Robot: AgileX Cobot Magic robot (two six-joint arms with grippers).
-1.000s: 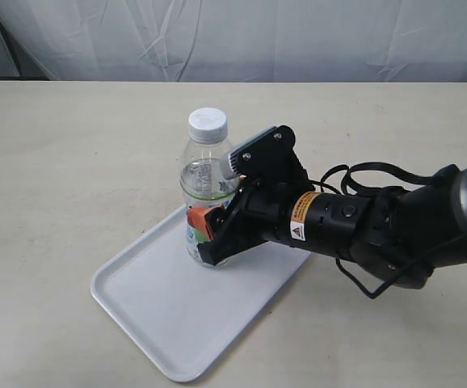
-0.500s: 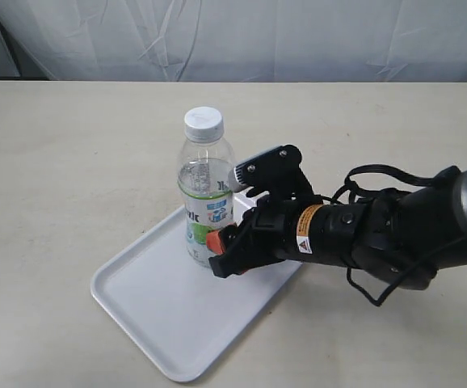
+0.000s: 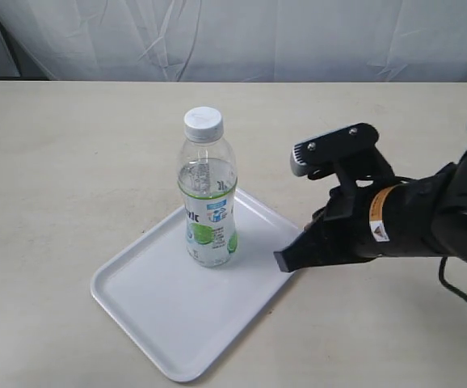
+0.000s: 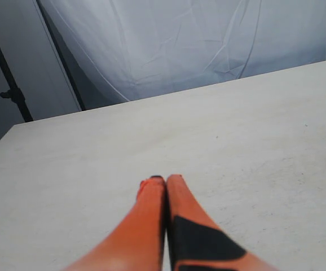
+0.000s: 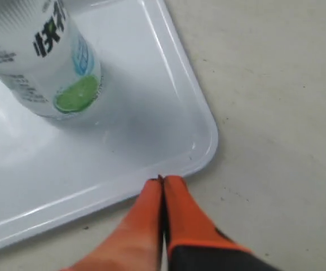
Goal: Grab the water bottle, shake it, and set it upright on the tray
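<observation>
The water bottle (image 3: 207, 190), clear with a white cap and a green-fruit label, stands upright on the white tray (image 3: 169, 315). The right wrist view shows its lower part (image 5: 44, 62) on the tray (image 5: 168, 141). My right gripper (image 3: 284, 260) is just off the tray's right corner, apart from the bottle. Its orange fingers are pressed together with nothing between them, the tips (image 5: 163, 179) at the tray's rim. My left gripper (image 4: 164, 178) is shut and empty over bare table; it does not show in the exterior view.
A pale tabletop (image 3: 72, 145) surrounds the tray. A white cloth backdrop (image 3: 241, 36) hangs behind the table. A dark stand (image 4: 8, 84) is at the table's far corner in the left wrist view.
My right gripper let go of the bottle, drew back to the right off the tray and closed. The bottle stays standing on the tray.
</observation>
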